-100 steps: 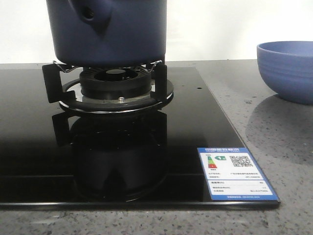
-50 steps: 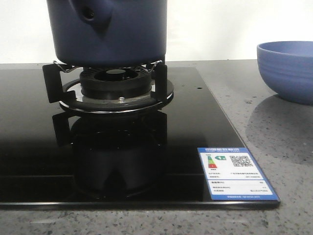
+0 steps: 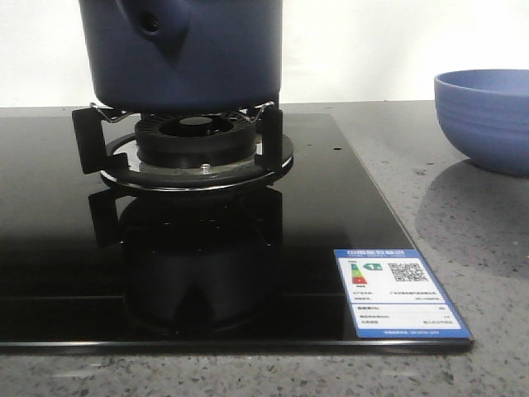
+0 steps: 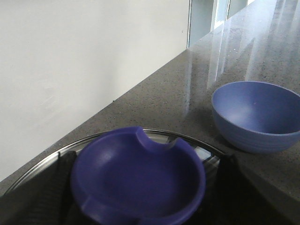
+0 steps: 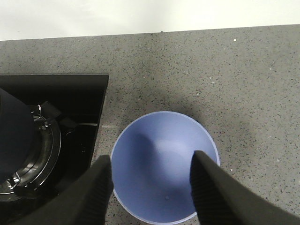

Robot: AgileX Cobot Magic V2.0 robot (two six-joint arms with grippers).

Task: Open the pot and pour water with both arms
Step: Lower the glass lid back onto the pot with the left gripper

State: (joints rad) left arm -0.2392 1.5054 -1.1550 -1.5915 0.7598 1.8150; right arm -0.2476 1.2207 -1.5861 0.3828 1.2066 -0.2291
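- Matte navy pot (image 3: 186,54), round and straight-sided, sits on the black burner grate (image 3: 194,145).
- Right gripper (image 5: 152,185) hangs wide open, empty, above the ribbed blue bowl (image 5: 165,166).
- Left gripper's state: can't tell.

One pot (image 3: 186,54), one bowl (image 3: 488,120), one burner (image 3: 197,141), one label sticker (image 3: 401,294), four black fingers (image 5: 208,192).

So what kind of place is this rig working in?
Most likely a kitchen counter or a mock-up of one: a black glass gas hob with a burner under the pot, set in a speckled stone countertop, with a blue bowl alongside.
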